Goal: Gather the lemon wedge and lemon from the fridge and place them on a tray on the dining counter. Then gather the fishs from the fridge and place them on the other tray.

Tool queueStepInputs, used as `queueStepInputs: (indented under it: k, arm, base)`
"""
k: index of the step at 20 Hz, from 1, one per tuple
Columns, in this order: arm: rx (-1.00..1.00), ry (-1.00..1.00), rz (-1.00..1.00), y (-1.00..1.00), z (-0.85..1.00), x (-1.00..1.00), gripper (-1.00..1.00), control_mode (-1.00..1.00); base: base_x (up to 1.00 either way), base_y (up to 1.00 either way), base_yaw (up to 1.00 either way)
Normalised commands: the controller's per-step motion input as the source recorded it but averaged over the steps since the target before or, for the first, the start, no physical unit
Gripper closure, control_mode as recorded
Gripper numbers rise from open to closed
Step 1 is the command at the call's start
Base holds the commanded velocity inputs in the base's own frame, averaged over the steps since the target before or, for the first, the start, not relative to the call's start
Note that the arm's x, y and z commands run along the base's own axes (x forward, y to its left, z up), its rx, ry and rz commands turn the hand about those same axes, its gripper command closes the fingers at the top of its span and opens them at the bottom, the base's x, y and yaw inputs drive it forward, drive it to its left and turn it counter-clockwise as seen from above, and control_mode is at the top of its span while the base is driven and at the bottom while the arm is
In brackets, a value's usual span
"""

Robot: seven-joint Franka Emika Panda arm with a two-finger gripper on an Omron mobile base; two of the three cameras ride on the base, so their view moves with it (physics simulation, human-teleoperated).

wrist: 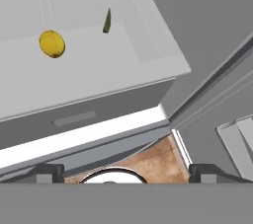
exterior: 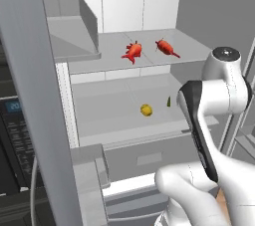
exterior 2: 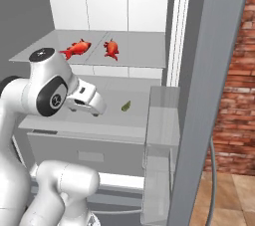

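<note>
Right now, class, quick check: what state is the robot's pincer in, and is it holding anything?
Pincer: open, holding nothing; its fingertips stand wide apart, short of the lemon on the fridge shelf.

Flat, even rendered light on my feeds, no visible source and no glare; the white interior of the tall grey-silver fridge reads bright, while its pale grey shelves are only lightly shaded and carry almost no cast shadow under the small round yellow lemon or the two red-orange fish. Everything is equally sharp near and far with no motion blur, just soft low-resolution edges. Straight lines stay straight out to the corners, and the red brick wall is the only strongly textured surface.
</note>
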Motion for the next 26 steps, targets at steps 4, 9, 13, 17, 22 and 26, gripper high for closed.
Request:
queueStepInputs:
  k: [4, 9, 13, 17, 22, 26]
  arm:
    - [-0.01, 0.0, 0.0, 0.0, -0.16, 0.25, -1.0, -1.0]
    - [0.0, 0.02, -0.01, 0.0, -0.03, 0.39, -1.0, -1.0]
    - [0.0, 0.01, -0.01, 0.0, -0.09, 0.4, -1.0, -1.0]
    - [0.0, 0.0, 0.0, 0.0, -0.16, 0.34, -1.0, -1.0]
    - [0.0, 0.0, 0.0, 0.0, -0.22, 0.27, -1.0, -1.0]
    - [0.0, 0.0, 0.0, 0.0, -0.23, 0.29, -1.0, -1.0]
  base:
    - [0.0, 0.0, 0.0]
    - [0.0, 0.0, 0.0]
    - [0.0, 0.0, 0.0]
    - [0.0, 0.0, 0.0]
    - [0.0, 0.0, 0.0]
    - [0.0, 0.0, 0.0]
